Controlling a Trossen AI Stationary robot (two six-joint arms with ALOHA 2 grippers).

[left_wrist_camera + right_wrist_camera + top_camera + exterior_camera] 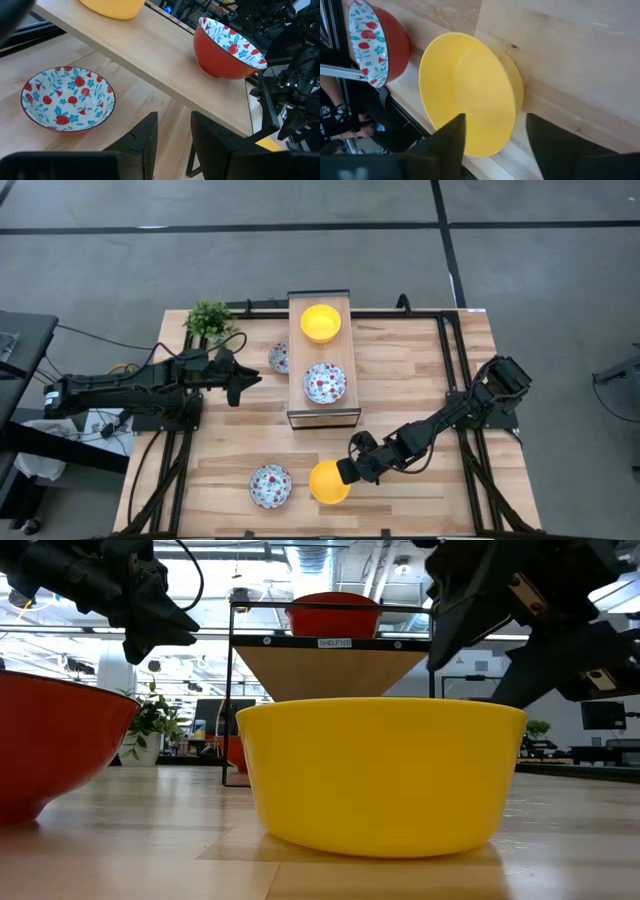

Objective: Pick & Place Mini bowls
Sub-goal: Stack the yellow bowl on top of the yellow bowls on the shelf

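Two yellow bowls and three floral ones show. One yellow bowl [320,322] and one floral bowl [325,382] sit on a raised wooden shelf [297,412]. A second floral bowl [279,357] [67,97] rests on the table at the shelf's left side. My left gripper [255,380] [174,117] hovers open just near of it. By the near edge, a floral bowl [271,485] stands beside the other yellow bowl [329,481] [470,90]. My right gripper [352,470] [495,122] is open at this yellow bowl's right rim, raised above it in the low view.
A small green potted plant [208,318] stands at the table's far left, beyond the left arm. The shelf stands on thin black legs [231,690] in the middle of the table. Bare wood lies to the right of the shelf [410,370]. Both near bowls sit close to the near edge.
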